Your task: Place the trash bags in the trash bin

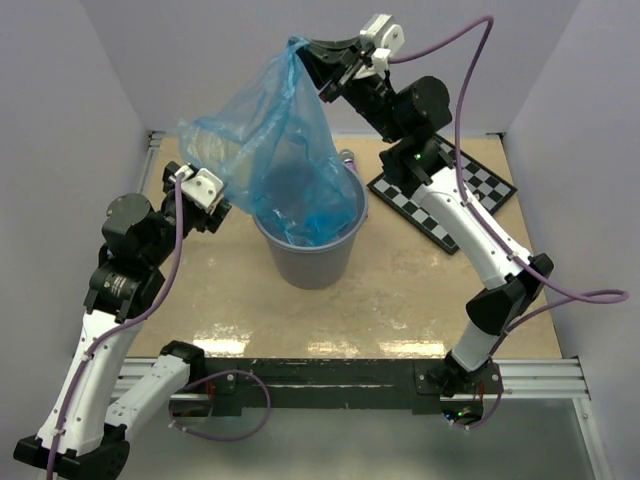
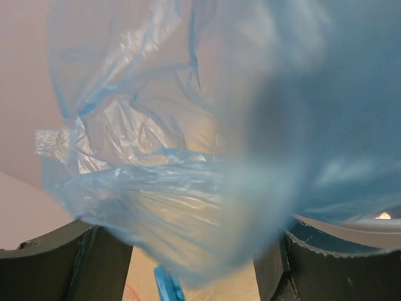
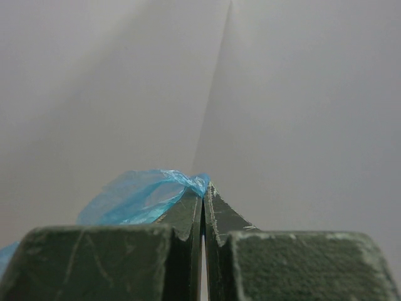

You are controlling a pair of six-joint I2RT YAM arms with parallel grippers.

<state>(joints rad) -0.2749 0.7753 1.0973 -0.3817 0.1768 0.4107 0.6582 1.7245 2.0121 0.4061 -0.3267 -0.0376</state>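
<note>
A wide, floppy blue trash bag hangs from my right gripper, which is raised high over the trash bin. In the right wrist view, the right gripper is shut on a pinch of the film. The bag's lower end sags inside the grey bin. My left gripper stands open at the bag's left side, close to the bin's rim. Seen from the left wrist, blue film spreads in front of and between the wide-apart fingers, with the left gripper not closed on it.
A black-and-white checkerboard lies on the table to the right of the bin. A small purplish object peeks out behind the bin's far rim. White walls enclose the table on three sides.
</note>
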